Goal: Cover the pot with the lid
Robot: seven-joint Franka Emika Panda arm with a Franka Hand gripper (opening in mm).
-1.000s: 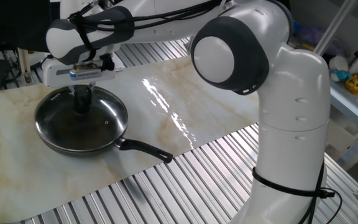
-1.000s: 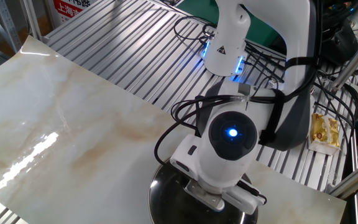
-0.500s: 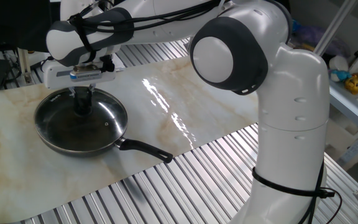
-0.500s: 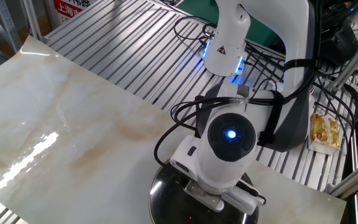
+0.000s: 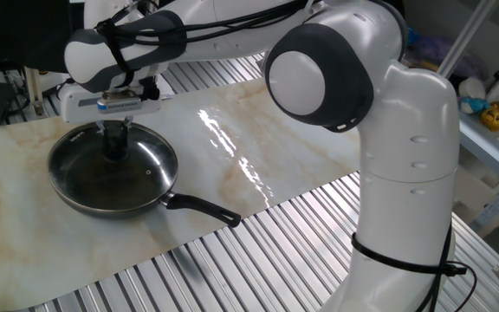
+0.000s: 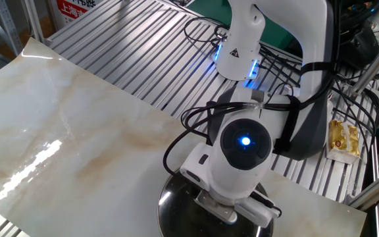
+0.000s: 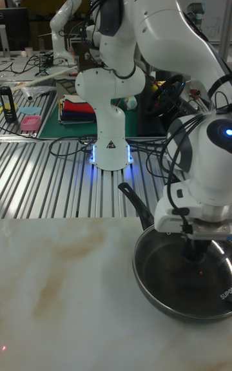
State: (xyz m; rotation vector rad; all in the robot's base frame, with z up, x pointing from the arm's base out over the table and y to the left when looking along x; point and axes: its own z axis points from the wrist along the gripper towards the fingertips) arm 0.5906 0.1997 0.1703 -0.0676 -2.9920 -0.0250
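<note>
The pot (image 5: 102, 206) is a shallow dark pan on the marble board, its long black handle (image 5: 203, 209) pointing toward the front right. The glass lid (image 5: 152, 161) lies flat on it, metal rim lined up with the pan's edge. My gripper (image 5: 115, 144) comes straight down over the centre, its black fingers closed around the lid's black knob. In the tall fixed view the gripper (image 7: 194, 250) holds the knob above the pot (image 7: 153, 299), and the lid (image 7: 222, 260) shows at the right. In the other fixed view the pot's rim (image 6: 165, 205) and part of the dark lid show under my wrist.
The marble board (image 5: 275, 147) rests on a slatted metal table (image 5: 267, 251). My arm's base (image 5: 405, 199) stands at the right of the board. A shelf with a yellow toy (image 5: 495, 114) is at the far right. A snack packet (image 6: 342, 139) lies behind the base.
</note>
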